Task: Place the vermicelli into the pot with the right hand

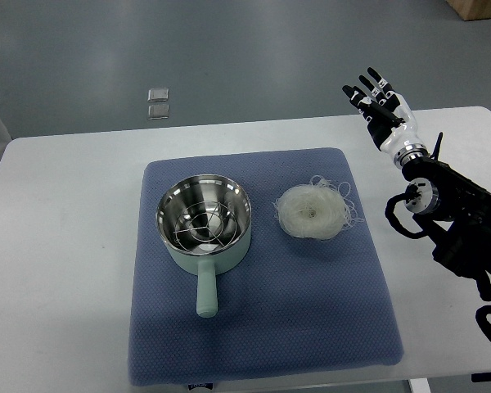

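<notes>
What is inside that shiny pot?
A round wire rack lies in the pot; the vermicelli nest sits outside, beside it. The near inner wall is hidden by the rim.

A white table (65,246) carries a blue mat (262,327) laid flat at its middle. The mat's near edge reaches the table's front

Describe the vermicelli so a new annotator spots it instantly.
Find the blue mat in the middle of the white table. Two things sit on it: a pale green pot with a handle on the left, and right of it the vermicelli, a whitish round nest with loose strands straying from its edges.
</notes>
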{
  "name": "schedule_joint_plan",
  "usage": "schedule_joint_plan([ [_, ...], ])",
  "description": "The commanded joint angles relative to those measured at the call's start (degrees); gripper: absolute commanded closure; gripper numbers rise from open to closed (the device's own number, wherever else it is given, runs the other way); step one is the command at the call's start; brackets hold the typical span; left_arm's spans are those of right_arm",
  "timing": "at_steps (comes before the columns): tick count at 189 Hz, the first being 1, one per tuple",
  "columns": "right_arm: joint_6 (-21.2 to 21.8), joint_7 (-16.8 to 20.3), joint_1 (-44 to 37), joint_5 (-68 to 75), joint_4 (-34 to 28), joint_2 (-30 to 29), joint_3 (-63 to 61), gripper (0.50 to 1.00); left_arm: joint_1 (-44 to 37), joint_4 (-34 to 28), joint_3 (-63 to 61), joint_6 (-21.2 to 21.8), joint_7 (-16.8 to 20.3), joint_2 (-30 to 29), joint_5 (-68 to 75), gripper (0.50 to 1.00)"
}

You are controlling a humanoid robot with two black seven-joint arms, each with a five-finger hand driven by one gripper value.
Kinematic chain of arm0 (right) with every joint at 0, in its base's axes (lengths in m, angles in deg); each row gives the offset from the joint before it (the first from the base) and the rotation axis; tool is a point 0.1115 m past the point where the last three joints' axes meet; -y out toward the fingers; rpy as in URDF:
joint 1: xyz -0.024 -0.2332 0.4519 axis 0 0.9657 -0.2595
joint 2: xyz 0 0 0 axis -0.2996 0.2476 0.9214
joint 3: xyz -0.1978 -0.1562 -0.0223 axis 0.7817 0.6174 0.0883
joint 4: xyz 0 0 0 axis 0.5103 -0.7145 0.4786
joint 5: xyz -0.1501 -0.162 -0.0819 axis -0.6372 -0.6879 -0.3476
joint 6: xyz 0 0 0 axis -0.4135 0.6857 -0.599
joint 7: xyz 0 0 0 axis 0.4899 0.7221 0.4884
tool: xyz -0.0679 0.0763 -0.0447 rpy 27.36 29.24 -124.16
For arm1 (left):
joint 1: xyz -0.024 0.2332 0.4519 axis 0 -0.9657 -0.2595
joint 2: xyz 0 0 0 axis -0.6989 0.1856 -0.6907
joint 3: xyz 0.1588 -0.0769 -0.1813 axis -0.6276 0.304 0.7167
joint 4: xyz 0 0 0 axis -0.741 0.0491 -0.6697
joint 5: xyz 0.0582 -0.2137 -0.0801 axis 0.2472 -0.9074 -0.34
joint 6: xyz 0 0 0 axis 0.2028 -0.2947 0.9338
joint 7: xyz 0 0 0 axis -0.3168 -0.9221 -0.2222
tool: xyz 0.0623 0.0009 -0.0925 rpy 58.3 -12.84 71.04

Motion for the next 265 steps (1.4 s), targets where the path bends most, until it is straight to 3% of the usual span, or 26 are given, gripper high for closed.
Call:
schedule_joint_plan([
  [1,0.0,0.0,0.0,0.0,0.0,0.0,0.0,0.581,0.0,0.0,0.0,0.0,-0.1,0.0,0.0,0.5],
  [265,0.0,0.0,1.1,-0.1,-0.5,0.6,0.2,0.581,0.7,0.0,0.0,0.0,-0.6,0.0,0.0,0.5],
])
